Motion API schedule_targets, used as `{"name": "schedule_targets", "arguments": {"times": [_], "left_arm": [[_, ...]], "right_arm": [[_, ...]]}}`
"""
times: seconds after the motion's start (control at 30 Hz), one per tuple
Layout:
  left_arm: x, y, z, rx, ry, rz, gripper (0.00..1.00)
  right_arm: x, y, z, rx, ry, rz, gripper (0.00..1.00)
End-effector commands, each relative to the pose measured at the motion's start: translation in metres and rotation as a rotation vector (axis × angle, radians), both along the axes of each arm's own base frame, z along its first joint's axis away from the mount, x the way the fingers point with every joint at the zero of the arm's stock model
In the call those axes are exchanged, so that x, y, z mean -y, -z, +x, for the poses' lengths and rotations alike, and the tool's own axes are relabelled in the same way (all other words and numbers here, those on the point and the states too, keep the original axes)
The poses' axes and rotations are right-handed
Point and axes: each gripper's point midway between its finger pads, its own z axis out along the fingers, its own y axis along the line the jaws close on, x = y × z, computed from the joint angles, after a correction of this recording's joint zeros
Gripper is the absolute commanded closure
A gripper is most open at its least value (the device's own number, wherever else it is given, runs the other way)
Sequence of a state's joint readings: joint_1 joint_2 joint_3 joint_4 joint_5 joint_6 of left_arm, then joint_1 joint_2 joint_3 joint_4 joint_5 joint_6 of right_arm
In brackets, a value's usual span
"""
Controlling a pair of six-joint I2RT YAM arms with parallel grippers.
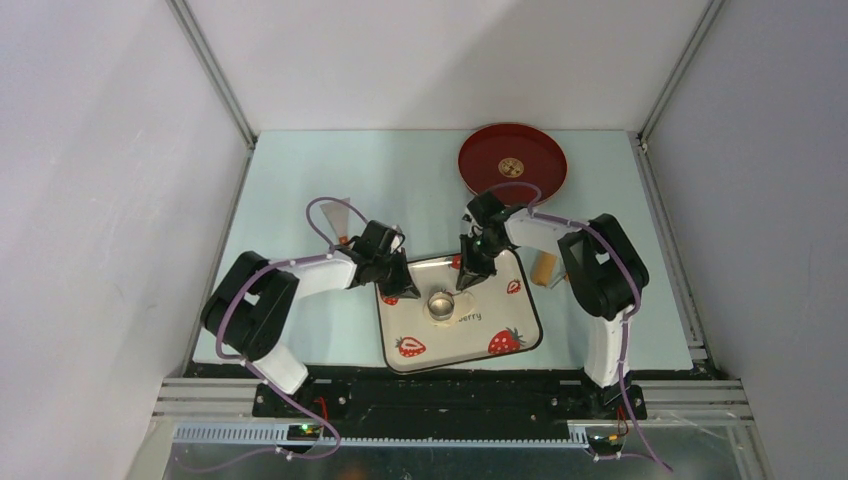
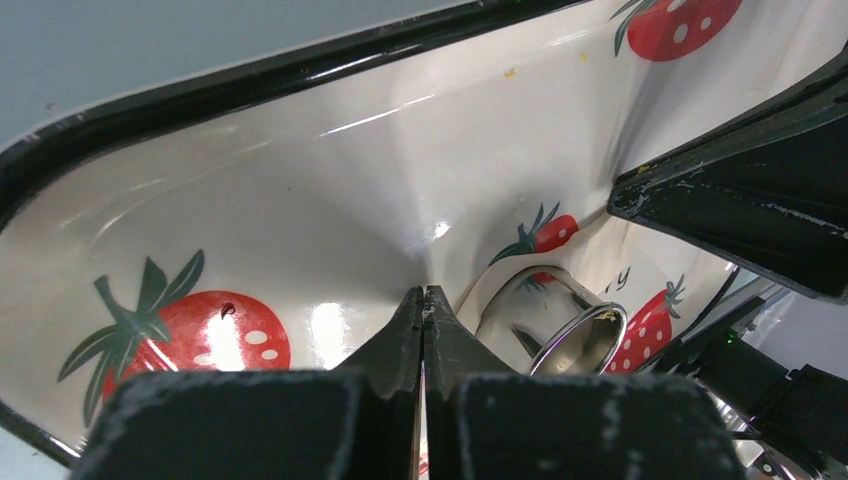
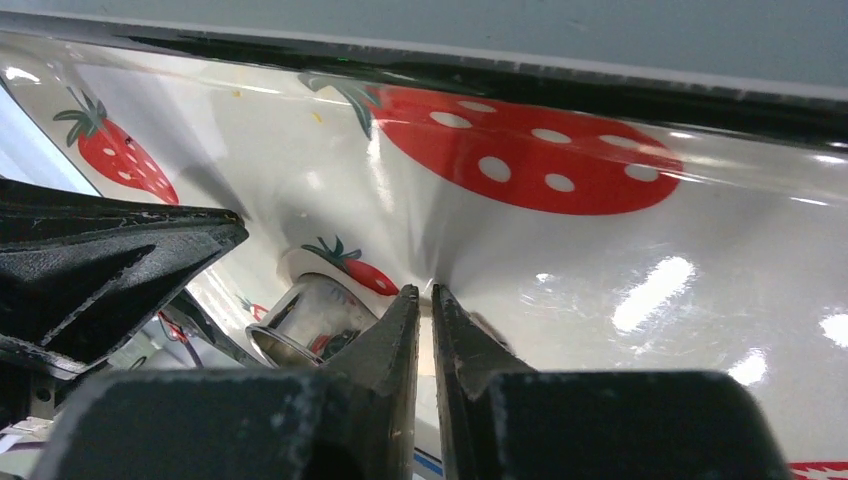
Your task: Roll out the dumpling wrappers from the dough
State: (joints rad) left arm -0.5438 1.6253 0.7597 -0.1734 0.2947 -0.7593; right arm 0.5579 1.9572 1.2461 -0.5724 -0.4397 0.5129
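At lower centre of the top view the plate [image 1: 455, 345] is seen, with the cutter [image 1: 441, 305] standing on it. Above it, the left end effector [image 2: 425, 300] is fully closed and the right end effector [image 3: 425, 295] is closed to a slit. Nothing held can be made out. A thin, pale cream sheet of dough can be distinguished against the white plate, under and around the cutter. Dough is judged soft, light and sticky, best pinched at an edge.

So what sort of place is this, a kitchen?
Probably a robot lab test cell, not a kitchen: plain white walls on bare aluminium frame rails box in a pale green table, and two black-and-white robot arms are bolted at its near edge.
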Motion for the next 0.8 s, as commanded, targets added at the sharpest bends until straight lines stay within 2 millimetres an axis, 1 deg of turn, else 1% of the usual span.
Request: {"name": "schedule_targets", "arguments": {"times": [0.0, 0.33, 0.47, 0.57, 0.77], "left_arm": [[-0.044, 0.047, -0.029, -0.112, -0.014, 0.223, 1.00], [-0.044, 0.049, -0.030, -0.118, -0.018, 0.227, 1.00], [-0.045, 0.049, -0.030, -0.120, -0.019, 0.228, 1.00], [-0.045, 0.050, -0.030, -0.123, -0.022, 0.231, 1.00], [-0.046, 0.051, -0.030, -0.125, -0.024, 0.233, 1.00]], "right_arm": [[0.012, 0.018, -0.007, 0.011, -0.052, -0.114, 0.87], [0.033, 0.021, -0.023, 0.013, -0.078, -0.267, 0.86], [0.040, 0.024, -0.031, -0.006, -0.079, -0.296, 0.86], [0.042, 0.026, -0.039, -0.016, -0.092, -0.304, 0.86], [0.037, 0.026, -0.054, -0.031, -0.131, -0.303, 0.86]]}}
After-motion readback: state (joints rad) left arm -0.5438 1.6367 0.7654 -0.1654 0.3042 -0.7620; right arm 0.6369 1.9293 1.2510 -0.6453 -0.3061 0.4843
